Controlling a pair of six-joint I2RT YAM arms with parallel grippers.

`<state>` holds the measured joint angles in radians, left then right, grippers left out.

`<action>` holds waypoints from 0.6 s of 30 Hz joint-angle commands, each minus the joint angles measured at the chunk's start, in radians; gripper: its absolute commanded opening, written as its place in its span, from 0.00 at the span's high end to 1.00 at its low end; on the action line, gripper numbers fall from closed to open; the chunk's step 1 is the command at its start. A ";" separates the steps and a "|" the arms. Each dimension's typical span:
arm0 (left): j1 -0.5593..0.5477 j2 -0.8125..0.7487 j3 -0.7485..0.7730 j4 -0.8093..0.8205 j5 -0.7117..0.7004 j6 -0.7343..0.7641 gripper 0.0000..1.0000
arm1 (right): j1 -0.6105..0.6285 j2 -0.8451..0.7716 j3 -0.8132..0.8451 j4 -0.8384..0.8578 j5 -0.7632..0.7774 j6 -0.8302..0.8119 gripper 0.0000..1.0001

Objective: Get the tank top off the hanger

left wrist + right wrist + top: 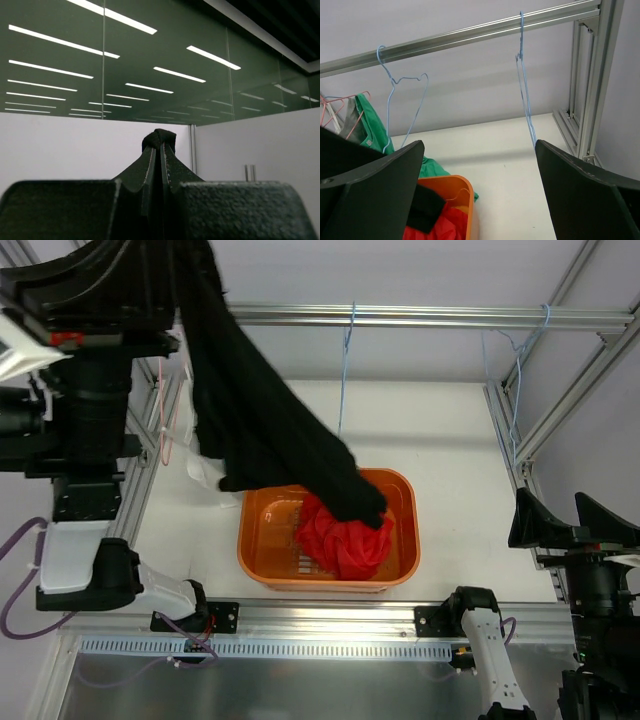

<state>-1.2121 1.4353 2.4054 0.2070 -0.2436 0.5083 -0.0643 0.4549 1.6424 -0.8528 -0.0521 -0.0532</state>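
Note:
The black tank top (270, 420) hangs in a long drape from the top left down into the orange basket (252, 558). Its lower end rests on a red garment (345, 540). My left gripper (195, 260) is raised high and is shut on a fold of the black fabric (159, 136), which bulges just past its fingertips. My right gripper (572, 515) is open and empty at the right edge, apart from the clothes. In the right wrist view it (480, 150) faces the basket's corner, where a bit of the black top (425, 207) shows. A bare blue hanger (345, 360) hangs on the rail.
A second blue hanger (515, 370) hangs at the rail's right end. A pink hanger (345, 110) and a green garment (372, 130) are at the left. Something white (205, 472) lies beside the basket. Aluminium frame posts (520, 430) border the table.

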 commanded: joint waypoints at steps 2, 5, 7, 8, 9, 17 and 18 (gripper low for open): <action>-0.010 -0.073 -0.203 -0.004 -0.023 0.013 1.00 | 0.008 0.027 -0.013 0.070 -0.049 0.036 0.01; -0.010 -0.157 -0.386 -0.006 -0.052 -0.037 1.00 | 0.008 0.031 -0.015 0.074 -0.063 0.039 0.01; -0.010 -0.199 -0.480 -0.006 -0.060 -0.060 1.00 | 0.008 0.036 -0.016 0.075 -0.075 0.041 0.01; -0.010 -0.231 -0.564 -0.009 -0.087 -0.073 1.00 | 0.008 0.039 -0.018 0.077 -0.095 0.042 0.01; -0.010 -0.245 -0.601 -0.009 -0.101 -0.086 1.00 | 0.008 0.045 -0.019 0.077 -0.104 0.042 0.01; -0.010 -0.185 -0.596 -0.133 -0.172 -0.096 1.00 | 0.008 0.054 -0.072 0.127 -0.181 0.098 0.01; -0.010 -0.170 -0.560 -0.155 -0.169 -0.102 1.00 | 0.008 0.054 -0.073 0.133 -0.186 0.101 0.01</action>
<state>-1.2121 1.2663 1.7248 0.0433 -0.3794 0.4309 -0.0624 0.4816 1.5761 -0.7975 -0.1894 0.0074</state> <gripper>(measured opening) 0.020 0.993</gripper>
